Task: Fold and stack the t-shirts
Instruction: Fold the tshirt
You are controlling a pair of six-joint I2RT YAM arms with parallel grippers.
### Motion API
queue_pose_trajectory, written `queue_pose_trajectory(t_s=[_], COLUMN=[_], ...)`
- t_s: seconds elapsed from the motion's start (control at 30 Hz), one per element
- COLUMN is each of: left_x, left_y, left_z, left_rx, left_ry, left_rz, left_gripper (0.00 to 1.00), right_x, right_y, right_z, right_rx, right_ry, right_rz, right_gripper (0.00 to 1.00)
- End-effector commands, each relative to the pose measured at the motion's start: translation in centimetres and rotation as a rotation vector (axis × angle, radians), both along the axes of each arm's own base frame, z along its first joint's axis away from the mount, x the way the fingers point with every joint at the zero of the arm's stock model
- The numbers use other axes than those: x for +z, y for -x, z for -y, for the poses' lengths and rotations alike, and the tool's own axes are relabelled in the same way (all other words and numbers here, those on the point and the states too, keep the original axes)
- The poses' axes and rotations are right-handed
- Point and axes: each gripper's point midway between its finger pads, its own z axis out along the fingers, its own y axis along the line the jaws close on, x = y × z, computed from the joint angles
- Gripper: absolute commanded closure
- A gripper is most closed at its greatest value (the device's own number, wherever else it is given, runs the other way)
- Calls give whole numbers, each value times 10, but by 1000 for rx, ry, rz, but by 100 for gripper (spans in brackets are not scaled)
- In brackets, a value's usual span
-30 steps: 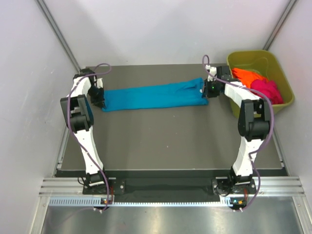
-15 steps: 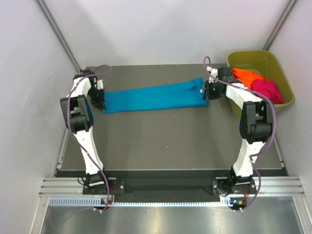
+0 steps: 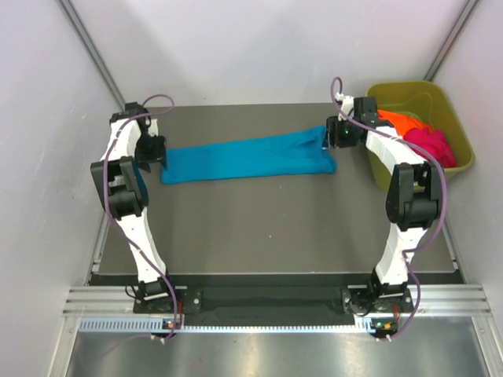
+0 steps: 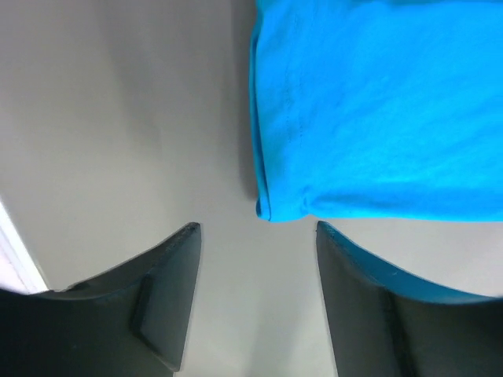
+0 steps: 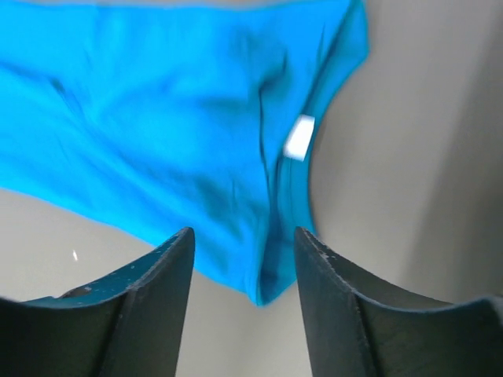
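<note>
A teal-blue t-shirt (image 3: 247, 157) lies folded into a long strip across the back of the dark table (image 3: 267, 228). My left gripper (image 3: 153, 151) hovers at the strip's left end, open. In the left wrist view the shirt's corner (image 4: 271, 210) sits just ahead of the empty gap of the left gripper (image 4: 258, 229). My right gripper (image 3: 336, 138) stands open over the strip's right end. Seen from the right wrist, the teal shirt (image 5: 173, 133) with its white neck label (image 5: 299, 137) lies below the right gripper (image 5: 244, 236), ungripped. An orange t-shirt (image 3: 397, 123) and a magenta-pink t-shirt (image 3: 431, 145) lie in the tub.
The olive-green tub (image 3: 409, 96) stands on the table's back right corner, close behind my right arm. Grey walls close in the table on the left, back and right.
Both grippers have gone from shut to open, letting go of the teal shirt's ends. Each has risen a little from the strip, which stays flat.
</note>
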Motion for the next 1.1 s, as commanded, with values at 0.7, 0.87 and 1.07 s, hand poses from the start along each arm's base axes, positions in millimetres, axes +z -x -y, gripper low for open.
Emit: queue_pose_trajectory(t_s=[0.7,0.87,1.07], left_x=[-16,-30,-34], left_y=[-34,-18,-13], left_z=[124,144,151], left_rx=[-235,-278,-296], left_ry=[196,213,201], left_rz=[28,-29,-50], left_gripper=[70,70,70], right_x=[-7,-8,-14], right_y=[-89,-98,-105], right_z=[-73,-70,-67], right_rx=[31,19,7], right_ry=[-210,-208,-211], right_rz=[96,110,106], right_gripper=[56,56,56])
